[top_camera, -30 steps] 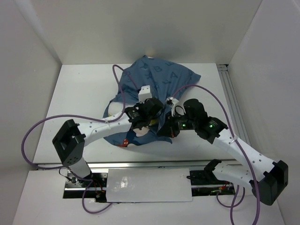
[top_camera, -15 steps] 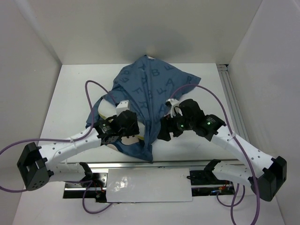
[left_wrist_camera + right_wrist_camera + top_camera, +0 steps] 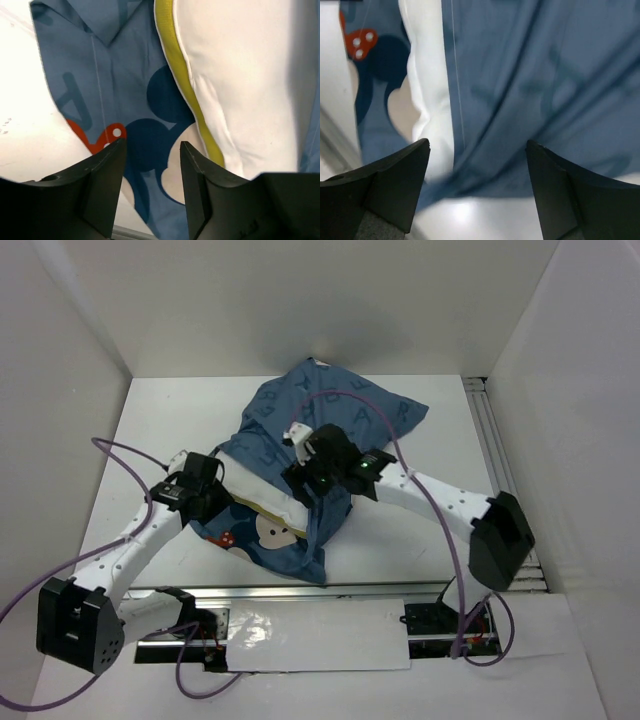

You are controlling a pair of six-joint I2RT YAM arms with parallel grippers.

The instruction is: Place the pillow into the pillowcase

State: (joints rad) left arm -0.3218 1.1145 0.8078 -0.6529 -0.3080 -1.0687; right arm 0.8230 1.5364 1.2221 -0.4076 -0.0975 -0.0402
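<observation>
Top external: your pillowcase (image 3: 330, 420) lies mid-table (image 3: 160, 430), with the pillow (image 3: 252, 483) partly inside and its near-left edge showing. Left wrist: your left gripper (image 3: 150, 170) is spread and empty above the mouse print (image 3: 150, 135), beside the pillow's yellow trim (image 3: 185, 85). Right wrist: your right gripper (image 3: 477, 165) gapes wide, gripping nothing, over blue cloth and a strip of pillow.

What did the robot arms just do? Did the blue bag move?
The left pincer pulled back from the middle to the left edge of the pillowcase. The right pincer swung left over its middle. Both are open now, holding nothing. The near cloth shifted, showing a mouse face and a strip of pillow. The far end stayed put.
</observation>
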